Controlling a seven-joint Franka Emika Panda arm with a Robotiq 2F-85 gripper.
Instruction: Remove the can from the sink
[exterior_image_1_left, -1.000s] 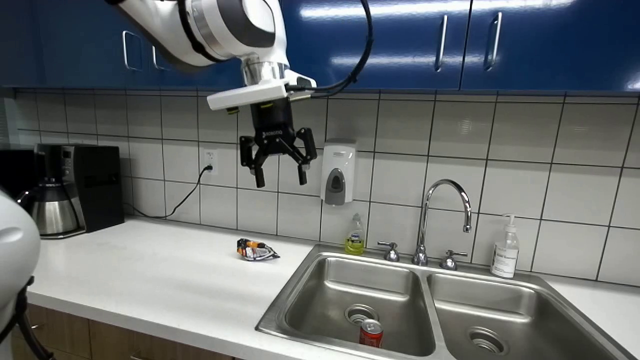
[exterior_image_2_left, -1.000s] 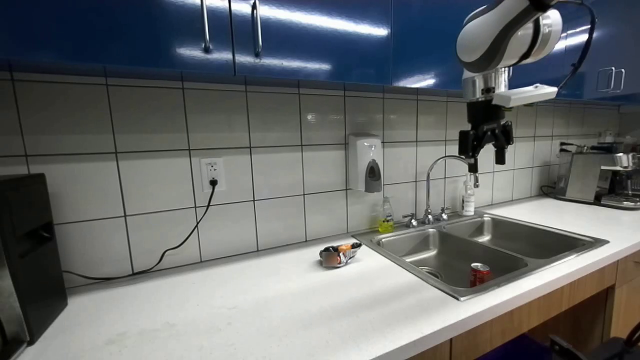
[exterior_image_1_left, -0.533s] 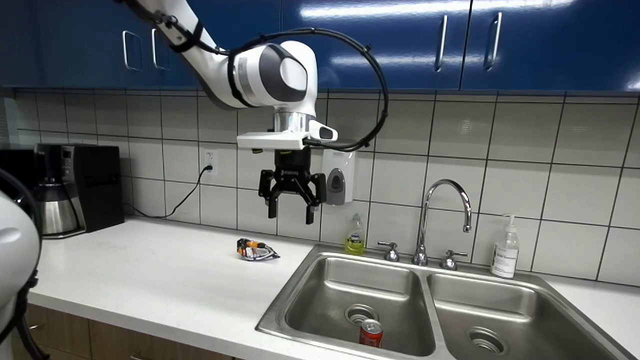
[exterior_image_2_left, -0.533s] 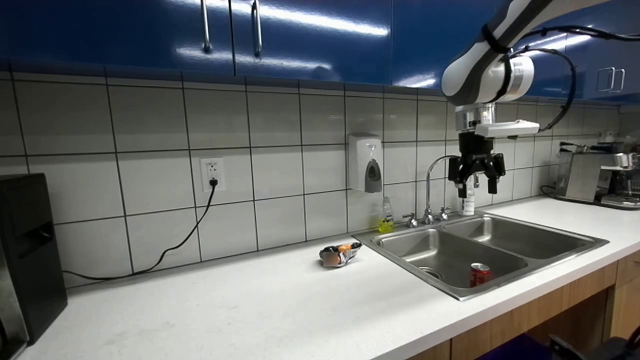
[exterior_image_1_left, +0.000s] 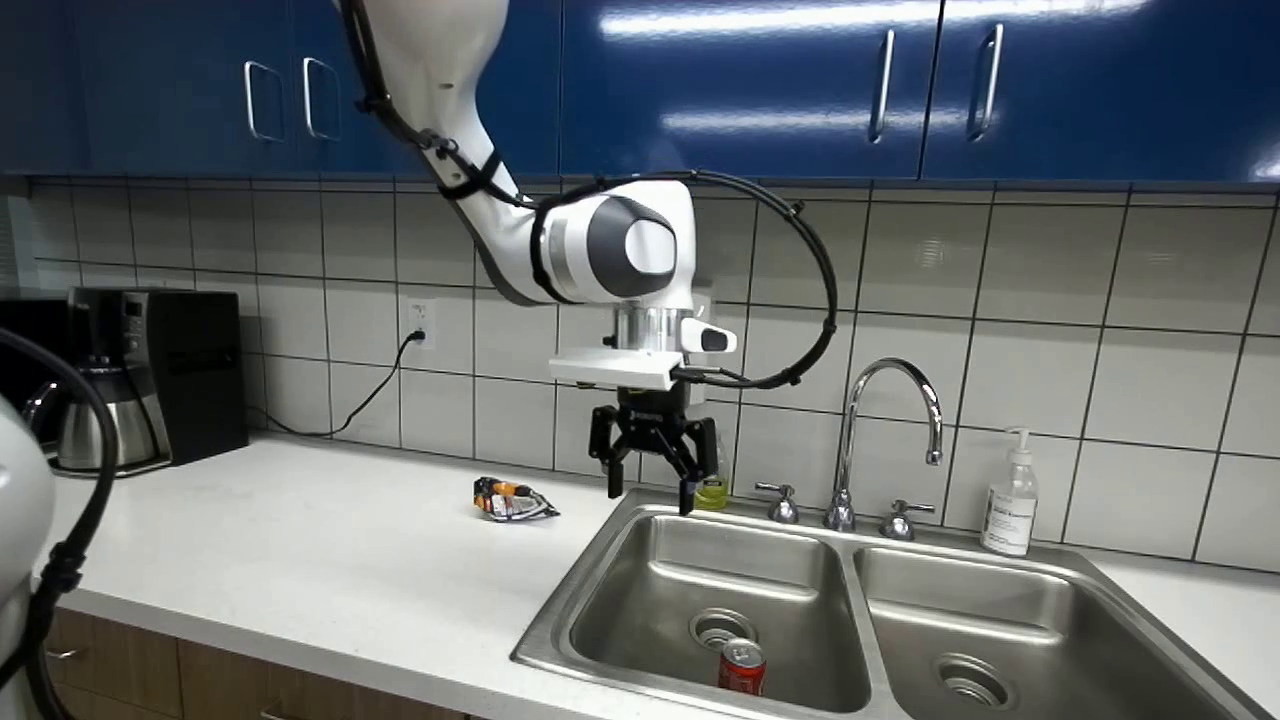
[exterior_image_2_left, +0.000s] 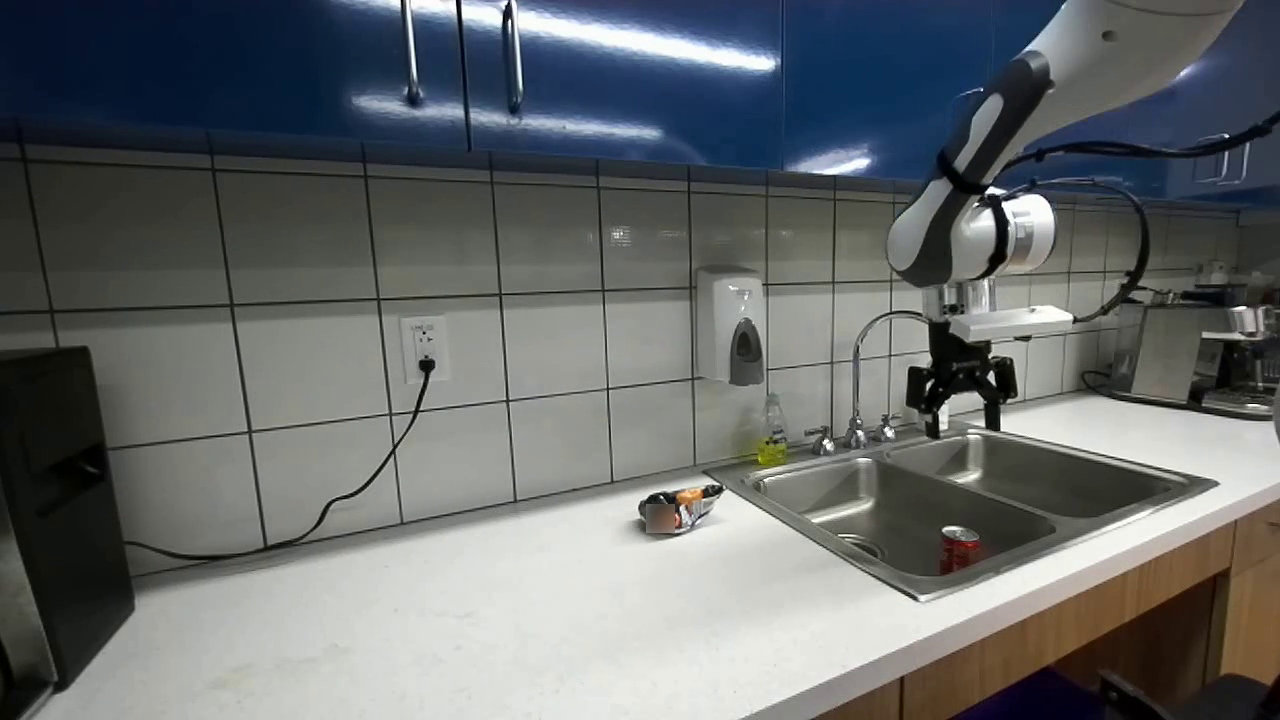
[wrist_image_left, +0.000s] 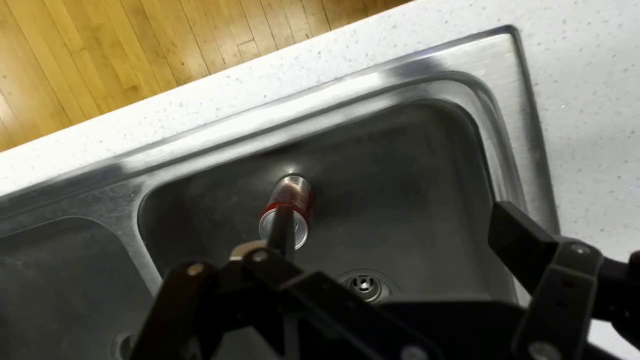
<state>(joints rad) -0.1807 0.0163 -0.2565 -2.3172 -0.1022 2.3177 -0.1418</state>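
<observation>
Wrist view: red can (wrist_image_left: 296, 194) stands upright in sink (wrist_image_left: 515, 105) near drain (wrist_image_left: 364, 284). Gripper (exterior_image_1_left: 651, 498) hangs above, fingers wide apart, holding nothing.

The gripper (exterior_image_1_left: 651, 498) is hanging above the sink (exterior_image_1_left: 570, 600).
In an exterior view, the can (exterior_image_1_left: 742, 670) is standing in the left-hand basin (exterior_image_1_left: 645, 620), before the drain (exterior_image_1_left: 722, 627); behind the basins, the faucet (exterior_image_1_left: 846, 450) is standing between soap bottle (exterior_image_1_left: 713, 494) and pump bottle (exterior_image_1_left: 1011, 510); left of the sink, a packet (exterior_image_1_left: 512, 501) is lying on the counter (exterior_image_1_left: 330, 540).
</observation>
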